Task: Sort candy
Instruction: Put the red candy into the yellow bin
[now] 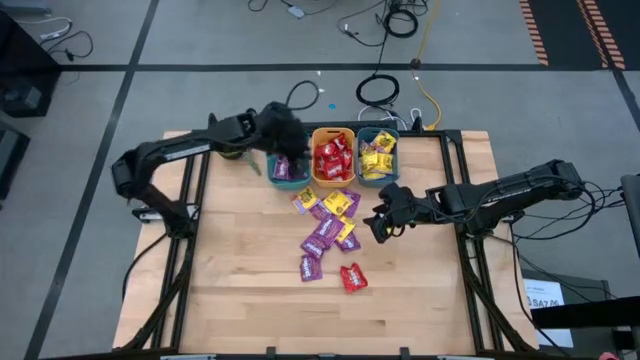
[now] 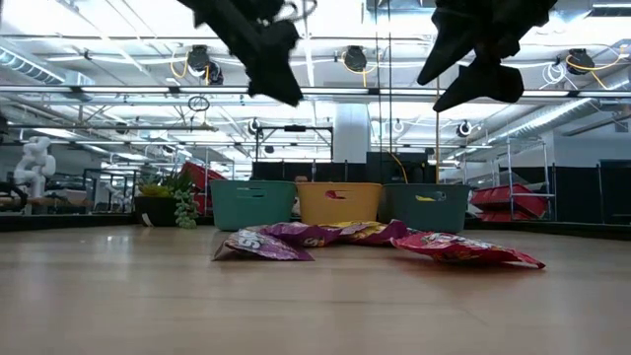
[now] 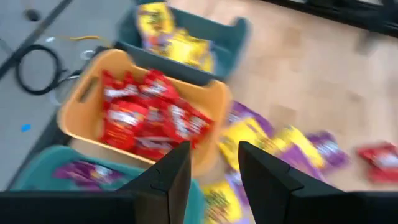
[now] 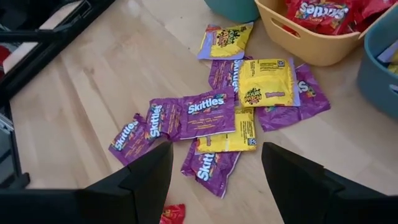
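Pale blond, wood-grain tabletop [image 1: 240,280]. Teal plastic bin [image 1: 285,172] with purple packets; orange-yellow plastic bin [image 1: 333,158] with red packets; second teal plastic bin [image 1: 378,155] with yellow packets. Loose shiny packets [image 1: 328,232]: purple, yellow, red. Black end effectors.

Loose candy [image 1: 330,228] clutters the table's [image 1: 240,290] middle before three bins [image 1: 334,158]; bare wood lies open on either side.

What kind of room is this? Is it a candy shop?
Probably a robot lab or workshop, not a shop: cables lie on the grey floor, the wooden table holds two robot arms, and bare pipes and lamps hang overhead.
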You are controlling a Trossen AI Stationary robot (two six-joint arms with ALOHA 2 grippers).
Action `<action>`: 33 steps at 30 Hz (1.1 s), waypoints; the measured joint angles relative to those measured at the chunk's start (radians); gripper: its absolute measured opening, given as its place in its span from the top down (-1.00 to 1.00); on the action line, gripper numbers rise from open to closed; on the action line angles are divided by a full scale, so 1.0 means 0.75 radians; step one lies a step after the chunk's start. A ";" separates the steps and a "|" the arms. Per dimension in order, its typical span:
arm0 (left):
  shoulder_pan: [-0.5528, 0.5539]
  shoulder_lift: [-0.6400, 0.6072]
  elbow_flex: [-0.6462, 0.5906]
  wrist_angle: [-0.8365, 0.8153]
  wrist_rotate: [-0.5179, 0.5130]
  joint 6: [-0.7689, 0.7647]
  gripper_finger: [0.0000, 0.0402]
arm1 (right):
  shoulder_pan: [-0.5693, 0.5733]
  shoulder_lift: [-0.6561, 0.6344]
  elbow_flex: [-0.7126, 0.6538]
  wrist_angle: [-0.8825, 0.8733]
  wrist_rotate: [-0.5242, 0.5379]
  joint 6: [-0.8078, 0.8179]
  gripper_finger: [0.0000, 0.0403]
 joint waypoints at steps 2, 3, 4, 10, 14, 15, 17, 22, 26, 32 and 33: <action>-0.034 -0.109 -0.083 -0.009 0.023 -0.002 0.29 | 0.002 0.004 0.000 0.000 -0.001 -0.032 -0.18; -0.056 -0.172 -0.132 -0.009 0.033 -0.004 0.29 | 0.005 0.007 0.000 -0.001 -0.008 -0.051 -0.18; -0.080 -0.242 -0.188 0.006 0.042 -0.012 0.29 | 0.007 0.012 0.000 0.001 -0.024 -0.073 -0.19; -0.271 -0.726 -0.557 0.186 -0.002 -0.152 0.29 | 0.080 0.112 0.000 0.001 -0.169 -0.250 -0.28; -0.380 -1.031 -0.780 0.223 -0.079 -0.236 0.29 | 0.170 0.241 0.000 0.006 -0.177 -0.376 -0.33; -0.397 -1.095 -0.823 0.222 -0.081 -0.260 0.29 | 0.191 0.275 0.000 0.016 -0.177 -0.409 -0.34; -0.419 -1.213 -0.898 0.224 -0.085 -0.353 0.29 | 0.230 0.347 0.000 0.049 -0.175 -0.472 -0.35; -0.465 -1.448 -1.064 0.332 -0.118 -0.365 0.29 | 0.298 0.550 0.000 0.260 -0.171 -0.590 -0.35; -0.486 -1.620 -1.173 0.402 -0.126 -0.356 0.29 | 0.333 0.709 0.000 0.453 -0.184 -0.585 -0.35; -0.520 -1.814 -1.343 0.415 -0.126 -0.389 0.29 | 0.363 0.918 0.011 0.638 -0.182 -0.477 -0.25; -0.529 -1.843 -1.376 0.438 -0.126 -0.396 0.29 | 0.368 0.939 0.012 0.651 -0.176 -0.442 -0.17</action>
